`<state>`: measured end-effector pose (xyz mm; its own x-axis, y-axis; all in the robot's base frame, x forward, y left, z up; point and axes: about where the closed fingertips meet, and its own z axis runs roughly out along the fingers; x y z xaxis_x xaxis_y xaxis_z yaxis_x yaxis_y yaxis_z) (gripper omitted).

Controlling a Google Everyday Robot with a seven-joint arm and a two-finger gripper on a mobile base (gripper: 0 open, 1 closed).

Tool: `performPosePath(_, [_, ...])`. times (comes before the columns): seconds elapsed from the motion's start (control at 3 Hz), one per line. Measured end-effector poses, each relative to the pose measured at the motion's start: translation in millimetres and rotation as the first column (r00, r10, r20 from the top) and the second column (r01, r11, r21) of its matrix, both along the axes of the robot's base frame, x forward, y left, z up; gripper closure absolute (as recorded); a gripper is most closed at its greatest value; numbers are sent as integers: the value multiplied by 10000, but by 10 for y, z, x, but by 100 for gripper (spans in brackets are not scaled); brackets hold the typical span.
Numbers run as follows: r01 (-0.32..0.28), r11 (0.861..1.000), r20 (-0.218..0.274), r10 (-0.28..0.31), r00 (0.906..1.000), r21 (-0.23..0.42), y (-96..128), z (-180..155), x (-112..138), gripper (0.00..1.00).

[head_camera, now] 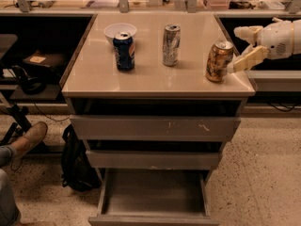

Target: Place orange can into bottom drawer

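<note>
Here we are at the bench (155,81), three cans standing upright on top. The orange can (219,61) is at the right front corner, close to the edge and well apart from the other two. The gripper (239,50) sits right beside it, reaching in from the right at can height. Its jaws are spread wide and grasp nothing: one finger is up level with the can's rim, the other is low against the can's right side. Whether that lower one actually touches the can, I can't tell from here.

Over in the middle stands the silver can (171,44). To its left is the blue can (124,51), just in front of a white bowl (120,29).

Down below, the bottom drawer (153,192) is pulled out a good way, its grey inside bare. The two drawers (155,127) above it are each out only a crack, and the upper one has scuffed paint on its front.

On the floor to the left, a dark backpack (77,159) leans against the cabinet, and somebody's shoe (30,136) pokes in beside it.
</note>
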<state>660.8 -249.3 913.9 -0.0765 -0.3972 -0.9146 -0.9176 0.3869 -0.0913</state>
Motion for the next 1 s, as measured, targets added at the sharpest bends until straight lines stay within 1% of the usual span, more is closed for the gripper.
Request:
performPosePath(0.33, [-339,9992,-22,340,9994,199,264,-147,120,0])
performPosePath(0.67, [-535,9942,-61,543,9985,935,582,-211,299,0])
performPosePath(1.0, [-536,9939,-53,544,9985,960,592,-210,306,0])
